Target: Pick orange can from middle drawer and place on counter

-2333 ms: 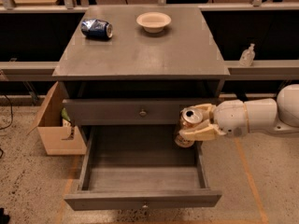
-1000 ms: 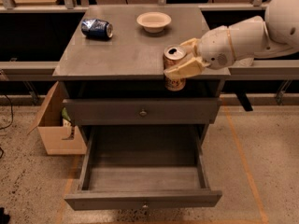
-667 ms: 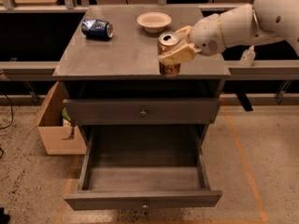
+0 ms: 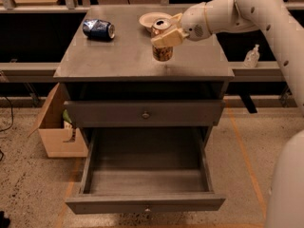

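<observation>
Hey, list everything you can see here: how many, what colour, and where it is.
orange can: one, brownish orange, upright in the gripper over the counter's right half
blue can: one, blue, dented, on its side at the counter's back left
bowl: one, cream, on the counter behind the orange can
counter: one, dark grey, cabinet top
upper drawer: one, dark grey, slightly open
middle drawer: one, dark grey, pulled open
cardboard box: one, tan, on the floor left of the cabinet
bottle: one, clear, on the ledge at right
arm: one, white, reaching in from the right
gripper: one, cream, shut on the orange can
</observation>
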{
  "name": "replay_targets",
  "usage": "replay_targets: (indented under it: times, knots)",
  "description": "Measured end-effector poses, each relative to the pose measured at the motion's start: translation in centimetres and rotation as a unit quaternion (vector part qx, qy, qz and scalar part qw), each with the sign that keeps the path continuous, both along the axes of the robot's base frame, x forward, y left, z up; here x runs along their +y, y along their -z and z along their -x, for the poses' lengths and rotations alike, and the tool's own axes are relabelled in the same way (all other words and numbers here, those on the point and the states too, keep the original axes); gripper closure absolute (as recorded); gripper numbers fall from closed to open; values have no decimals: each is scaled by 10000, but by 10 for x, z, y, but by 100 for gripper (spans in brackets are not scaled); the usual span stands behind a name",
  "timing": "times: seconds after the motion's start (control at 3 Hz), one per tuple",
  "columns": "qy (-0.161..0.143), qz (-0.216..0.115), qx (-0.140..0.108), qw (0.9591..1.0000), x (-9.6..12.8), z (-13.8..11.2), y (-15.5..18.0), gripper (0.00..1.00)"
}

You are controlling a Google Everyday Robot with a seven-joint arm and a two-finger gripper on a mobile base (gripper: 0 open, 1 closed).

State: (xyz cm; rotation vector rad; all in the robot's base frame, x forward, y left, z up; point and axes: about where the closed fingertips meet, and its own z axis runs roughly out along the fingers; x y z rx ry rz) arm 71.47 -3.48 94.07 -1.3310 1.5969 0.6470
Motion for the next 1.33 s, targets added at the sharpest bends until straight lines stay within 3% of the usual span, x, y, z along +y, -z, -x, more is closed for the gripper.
replay_targets:
  times: [0.67,1.33]
  knots:
    - [314,-24,263,9992,10,-44,32,58]
    - [449,-29,412,9981,12,-54,46,12]
